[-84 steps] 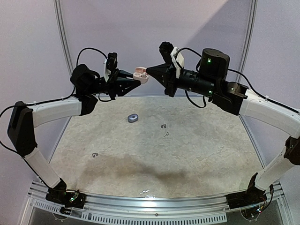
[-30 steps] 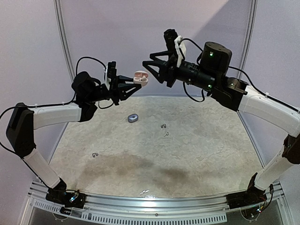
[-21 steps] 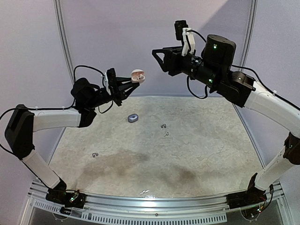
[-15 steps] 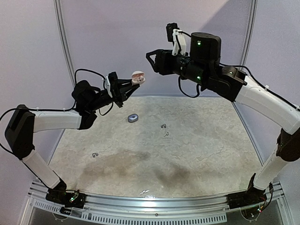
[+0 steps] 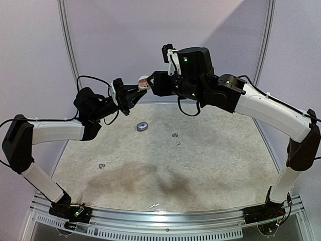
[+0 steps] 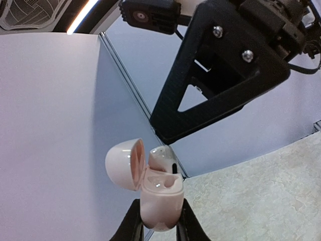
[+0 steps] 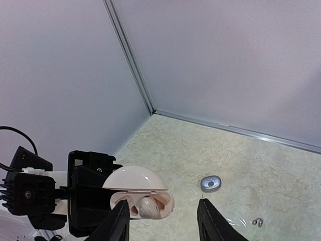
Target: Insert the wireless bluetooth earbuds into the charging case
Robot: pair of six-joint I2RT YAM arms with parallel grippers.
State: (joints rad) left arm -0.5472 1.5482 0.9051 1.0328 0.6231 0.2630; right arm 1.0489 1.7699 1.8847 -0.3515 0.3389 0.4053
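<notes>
My left gripper is shut on a pink charging case, held high over the table's far side with its lid swung open. A whitish earbud sticks up out of one socket; the socket beside it is bare. In the right wrist view the case and that earbud show just beyond my right gripper, which is open and holds nothing. From above, the right gripper hangs right next to the case. Tiny dark earbuds lie on the table.
A small grey case rests closed on the marbled table, also showing in the right wrist view. Another tiny dark piece lies at the left. Purple walls with a metal corner post close in the back.
The right arm drew back from the case, rose, then swung down and left, back beside it. The left gripper kept hold of the open case and lowered it a little.
</notes>
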